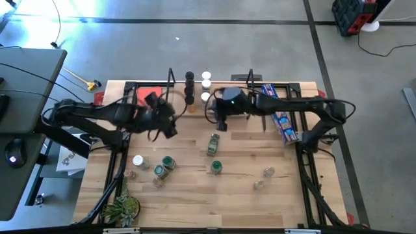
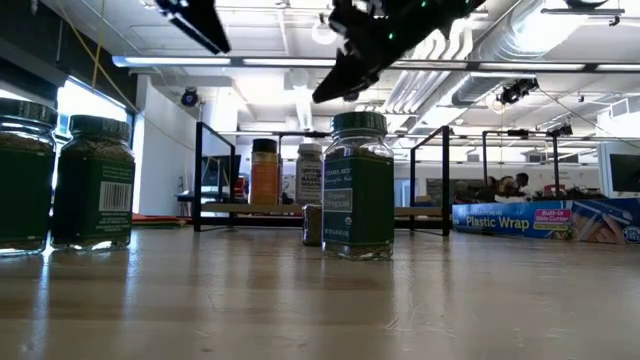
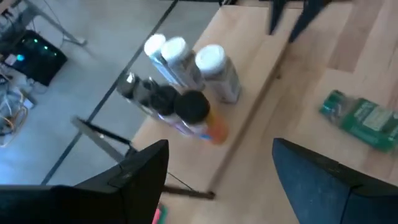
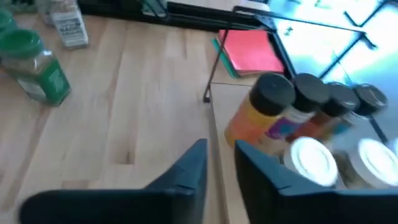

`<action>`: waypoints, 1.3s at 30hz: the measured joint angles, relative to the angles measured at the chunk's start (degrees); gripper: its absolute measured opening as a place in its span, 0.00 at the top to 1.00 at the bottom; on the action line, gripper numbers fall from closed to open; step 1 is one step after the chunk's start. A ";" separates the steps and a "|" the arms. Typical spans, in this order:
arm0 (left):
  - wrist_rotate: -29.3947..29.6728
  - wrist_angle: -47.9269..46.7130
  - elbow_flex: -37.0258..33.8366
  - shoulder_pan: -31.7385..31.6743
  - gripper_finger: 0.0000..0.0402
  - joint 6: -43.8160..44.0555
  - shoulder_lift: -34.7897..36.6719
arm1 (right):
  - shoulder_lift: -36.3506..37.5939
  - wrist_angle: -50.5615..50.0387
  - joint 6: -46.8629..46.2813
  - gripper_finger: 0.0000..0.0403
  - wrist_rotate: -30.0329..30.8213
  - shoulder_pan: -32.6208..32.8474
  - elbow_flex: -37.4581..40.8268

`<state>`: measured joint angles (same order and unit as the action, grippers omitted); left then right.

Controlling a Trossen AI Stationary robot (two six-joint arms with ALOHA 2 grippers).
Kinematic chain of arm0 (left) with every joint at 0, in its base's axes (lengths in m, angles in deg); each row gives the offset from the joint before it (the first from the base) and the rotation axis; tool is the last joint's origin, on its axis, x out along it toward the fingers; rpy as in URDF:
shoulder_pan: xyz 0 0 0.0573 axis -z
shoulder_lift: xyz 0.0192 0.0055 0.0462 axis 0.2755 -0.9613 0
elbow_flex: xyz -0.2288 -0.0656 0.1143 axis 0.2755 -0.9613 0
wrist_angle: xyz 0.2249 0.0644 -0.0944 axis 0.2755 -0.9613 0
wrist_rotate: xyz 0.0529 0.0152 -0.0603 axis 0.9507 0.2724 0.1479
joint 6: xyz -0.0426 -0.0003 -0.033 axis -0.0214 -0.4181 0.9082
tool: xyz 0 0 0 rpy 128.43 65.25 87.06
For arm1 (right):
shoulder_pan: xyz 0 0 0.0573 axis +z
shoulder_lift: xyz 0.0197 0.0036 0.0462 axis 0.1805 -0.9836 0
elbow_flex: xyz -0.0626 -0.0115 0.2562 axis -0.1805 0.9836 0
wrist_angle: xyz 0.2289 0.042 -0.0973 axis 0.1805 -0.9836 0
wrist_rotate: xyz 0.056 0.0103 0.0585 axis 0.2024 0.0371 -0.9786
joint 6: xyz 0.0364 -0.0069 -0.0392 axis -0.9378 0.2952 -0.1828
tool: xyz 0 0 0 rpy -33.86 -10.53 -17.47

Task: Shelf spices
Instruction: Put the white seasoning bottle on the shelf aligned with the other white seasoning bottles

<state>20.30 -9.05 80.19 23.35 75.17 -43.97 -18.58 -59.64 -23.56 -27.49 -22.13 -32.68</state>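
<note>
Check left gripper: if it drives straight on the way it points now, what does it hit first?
Probably the black-lidded jars standing on the shelf; the open left gripper points at that cluster, white-lidded jars just beyond. Depth is uncertain.

Low view chops both grippers off at the top edge, so no read on fingers there. The leftmost green jar (image 2: 22, 175) gets cut by the left edge, and the Plastic Wrap box (image 2: 545, 220) runs off the right.
</note>
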 joint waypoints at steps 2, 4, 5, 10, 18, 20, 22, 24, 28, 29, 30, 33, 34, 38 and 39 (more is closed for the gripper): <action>2.74 -0.57 -3.28 3.07 0.30 3.97 1.49 | -2.11 3.08 2.96 0.69 -1.92 -1.62 0.00; 5.58 -0.64 -6.46 5.63 0.30 7.37 2.61 | -4.25 5.09 5.94 0.59 -1.99 -2.91 0.02; 6.99 -0.60 -7.83 6.69 0.30 9.29 3.19 | -5.14 6.25 6.61 0.54 -1.86 -3.47 0.02; 11.54 -0.98 -12.77 9.74 0.30 17.77 3.91 | -6.74 10.69 7.22 0.34 0.66 -6.41 0.02; 14.09 -0.59 -15.40 10.20 0.30 22.29 3.89 | -7.97 10.16 0.45 0.28 -3.73 -11.68 0.01; 14.17 -0.63 -15.43 10.20 0.30 22.44 3.91 | -9.04 10.33 -0.35 0.29 -5.79 -12.44 0.02; 14.29 -0.56 -15.44 10.19 0.30 22.72 3.85 | -9.78 10.53 -0.33 0.29 -7.17 -12.71 0.02; 14.28 -0.45 -15.43 10.20 0.30 22.76 3.88 | -10.77 11.51 -0.31 0.30 -7.17 -12.64 0.00; 13.86 -0.46 -15.45 10.26 0.30 22.81 3.86 | -12.75 14.25 -0.80 0.33 -7.02 -12.23 0.02; 13.78 -0.45 -15.44 10.29 0.30 22.80 3.86 | -13.14 15.15 -0.97 0.35 -7.02 -12.17 0.02; 13.76 -0.45 -15.45 10.29 0.30 22.80 3.86 | -13.41 15.72 -1.38 0.36 -6.97 -12.13 0.02; 13.65 -0.43 -15.45 10.29 0.30 22.82 3.86 | -14.03 16.66 -2.28 0.43 -7.00 -11.88 0.01; 13.65 -0.40 -15.44 10.29 0.30 22.82 3.86 | -14.04 16.69 -2.33 0.45 -7.00 -11.86 0.00; 13.63 -0.40 -15.44 10.29 0.30 22.80 3.86 | -14.02 16.98 -2.71 0.52 -6.65 -11.48 0.00; 13.61 -0.38 -15.45 10.29 0.30 22.82 3.86 | -14.02 17.14 -3.34 0.52 -6.01 -11.34 0.00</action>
<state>33.91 -9.43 64.74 33.64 97.99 -40.11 -32.60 -42.50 -26.90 -33.51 -33.48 -32.68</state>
